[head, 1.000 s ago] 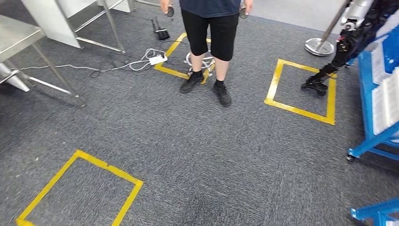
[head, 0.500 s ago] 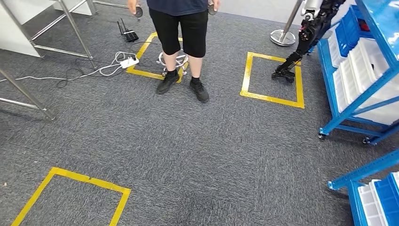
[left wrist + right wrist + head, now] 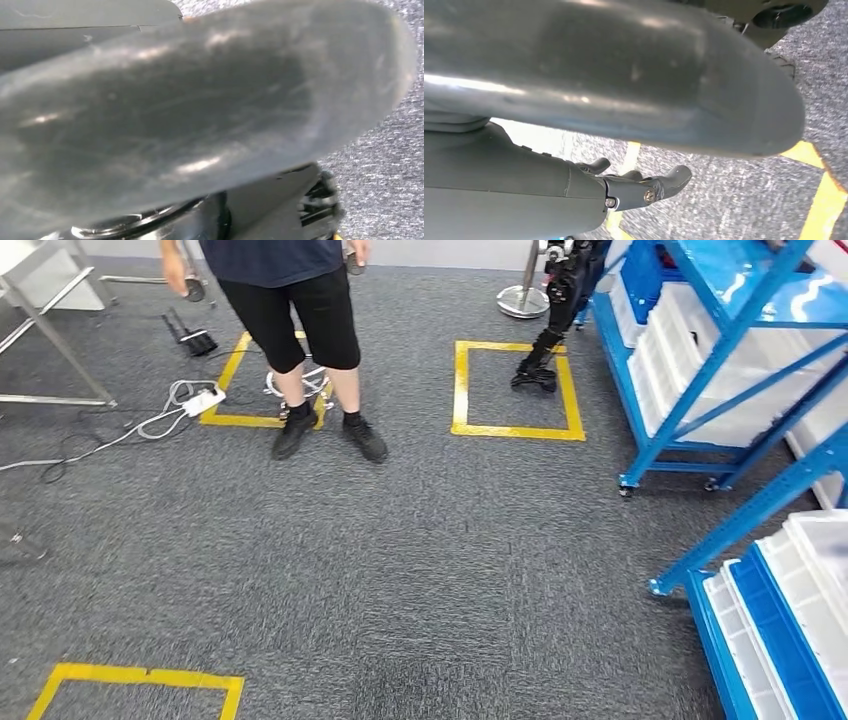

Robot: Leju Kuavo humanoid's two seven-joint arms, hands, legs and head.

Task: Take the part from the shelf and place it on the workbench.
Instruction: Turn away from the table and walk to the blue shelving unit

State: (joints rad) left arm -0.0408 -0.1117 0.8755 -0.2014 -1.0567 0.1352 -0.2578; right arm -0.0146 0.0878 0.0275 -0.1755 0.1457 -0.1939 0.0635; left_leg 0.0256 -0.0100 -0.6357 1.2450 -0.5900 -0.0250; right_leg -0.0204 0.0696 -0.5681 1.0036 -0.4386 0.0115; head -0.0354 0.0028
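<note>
My right robot hand [image 3: 644,187] holds nothing; my left I cannot tell. The blue shelf [image 3: 720,350] stands right of the person [image 3: 300,340]. I cannot spot the part. Everything is left.

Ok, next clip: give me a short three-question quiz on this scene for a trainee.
1. True or false: the blue shelf holds white bins.
2. The person's shoes stand: A) by a yellow taped square, B) on the shelf, C) on a table.
3. Fill in: the white power strip lies on the grey ____.
Key: 1 true; 2 A; 3 carpet.
</note>
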